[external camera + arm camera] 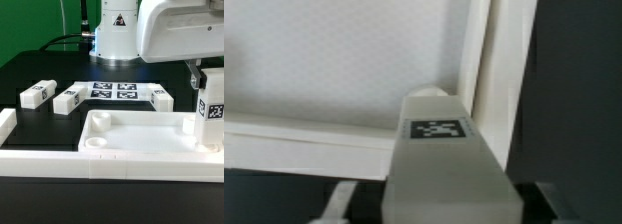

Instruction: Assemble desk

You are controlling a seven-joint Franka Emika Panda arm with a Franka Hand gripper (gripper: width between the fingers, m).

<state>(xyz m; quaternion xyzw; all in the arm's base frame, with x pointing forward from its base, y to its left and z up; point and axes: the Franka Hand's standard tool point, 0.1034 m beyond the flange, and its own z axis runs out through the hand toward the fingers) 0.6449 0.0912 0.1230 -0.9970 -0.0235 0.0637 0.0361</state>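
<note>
Underneath everything lies a black table [50, 75], matt and dark, with a green backdrop [30, 25] behind it and the robot's base [115, 35] at the rear. The white arm [175, 30] fills the exterior view's upper right.

Near the camera sits the tabletop [150, 130], a shallow white tray with a raised rim, lying flat. A long white border rail [8, 128] runs across the exterior view's front. Behind the tray the marker board [113, 91] lies flat.

Three leg blocks lie loose on the table: two [37, 94] [70, 98] left of the board, one [162, 97] right of it.

The fourth leg block [213, 112] stands upright at the tabletop's right corner.

The gripper [207, 80] straddles this block with its jaws partly narrowed. The fingers [537, 195] press it.
</note>
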